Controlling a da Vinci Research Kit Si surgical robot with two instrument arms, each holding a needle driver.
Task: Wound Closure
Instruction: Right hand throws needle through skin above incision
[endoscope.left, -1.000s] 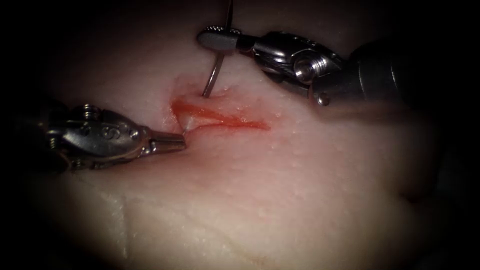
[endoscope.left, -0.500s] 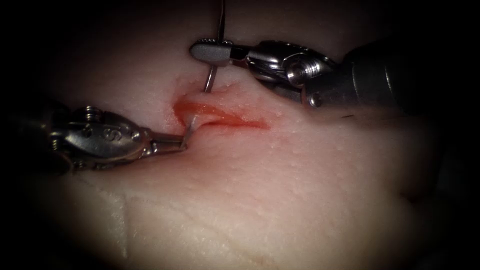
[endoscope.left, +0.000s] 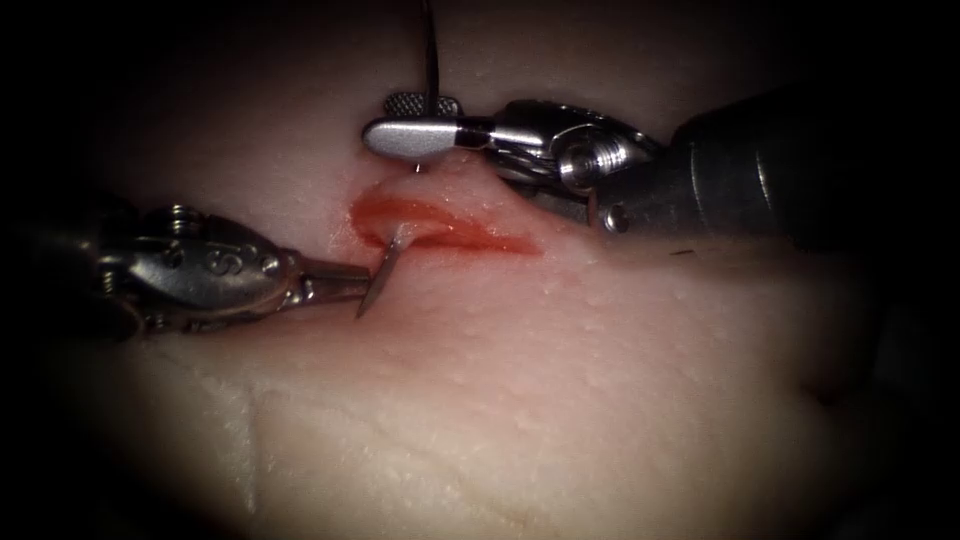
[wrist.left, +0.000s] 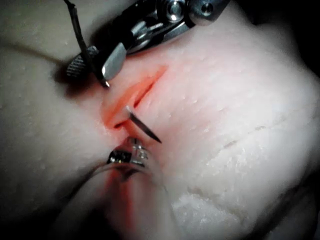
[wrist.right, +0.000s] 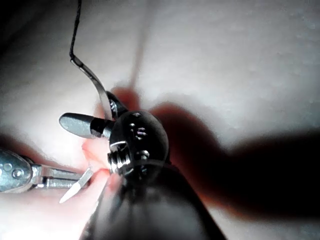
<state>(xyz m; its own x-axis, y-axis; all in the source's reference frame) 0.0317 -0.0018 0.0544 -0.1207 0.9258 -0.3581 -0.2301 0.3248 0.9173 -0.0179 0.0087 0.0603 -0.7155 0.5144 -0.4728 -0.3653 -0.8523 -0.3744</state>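
The curved needle (endoscope.left: 385, 265) passes through the tissue (endoscope.left: 600, 380) at the left end of the cut (endoscope.left: 470, 238). Its pointed end comes out of the cut and lies bare over the near lip. My right tool (endoscope.left: 380, 120) sits over the far lip with its jaws open around the needle's rear end (wrist.left: 85, 50). Dark thread (endoscope.left: 432, 50) runs up from that end. From the left, my left tool (endoscope.left: 364, 288) reaches in with its jaws shut, their tip beside the bare part of the needle, behind its point (wrist.left: 142, 125). I cannot tell whether it grips the needle.
Red fluid (endoscope.left: 400, 215) lines the cut and stains both lips. The right tool's wrist and shaft (endoscope.left: 700, 180) lie low over the tissue to the right of the cut. A pale cut edge of the tissue (endoscope.left: 250, 430) runs along the near left.
The right tool has come down and pushed the needle through the far lip. The point has come out of the cut beside the left tool. The right jaws have parted.
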